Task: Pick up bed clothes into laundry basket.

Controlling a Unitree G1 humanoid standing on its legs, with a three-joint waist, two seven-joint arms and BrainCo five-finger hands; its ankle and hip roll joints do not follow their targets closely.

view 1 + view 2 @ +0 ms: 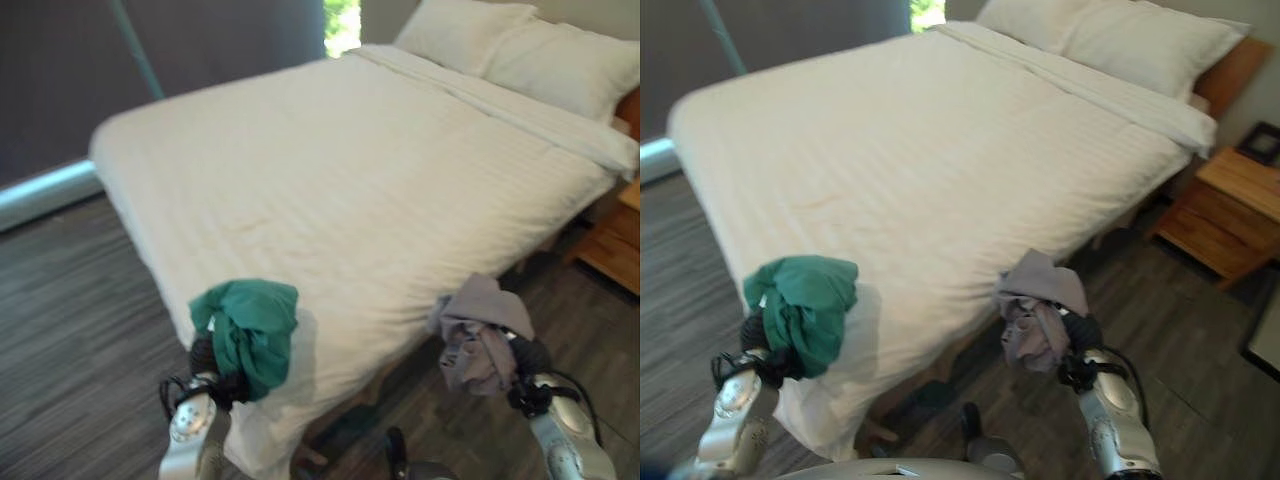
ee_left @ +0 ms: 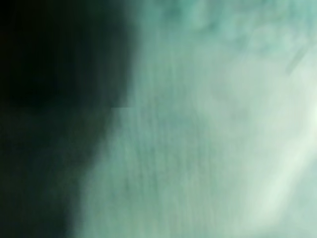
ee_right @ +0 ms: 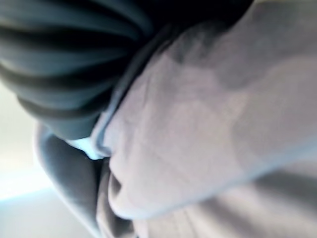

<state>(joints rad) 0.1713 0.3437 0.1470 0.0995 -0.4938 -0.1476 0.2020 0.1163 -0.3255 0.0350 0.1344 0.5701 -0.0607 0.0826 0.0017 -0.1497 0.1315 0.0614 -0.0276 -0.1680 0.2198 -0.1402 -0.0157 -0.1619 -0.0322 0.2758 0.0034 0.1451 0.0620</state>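
A bunched green cloth (image 1: 250,325) hangs over my left hand (image 1: 205,362), lifted just off the bed's near corner. It spreads across the left wrist view as green cloth (image 2: 198,124). A crumpled grey cloth (image 1: 480,335) is draped over my right hand (image 1: 528,356), held up above the floor beside the bed's near edge. In the right wrist view the grey cloth (image 3: 198,129) lies against the hand's dark ribbed cover (image 3: 64,59). Each hand is buried in its cloth.
The large bed (image 1: 350,170) with white striped bedding stretches ahead, with two pillows (image 1: 520,40) at its far end. A wooden nightstand (image 1: 1230,205) stands to the right of it. Dark wood floor (image 1: 70,320) runs around the bed. A dark object (image 1: 345,425) lies under the near edge.
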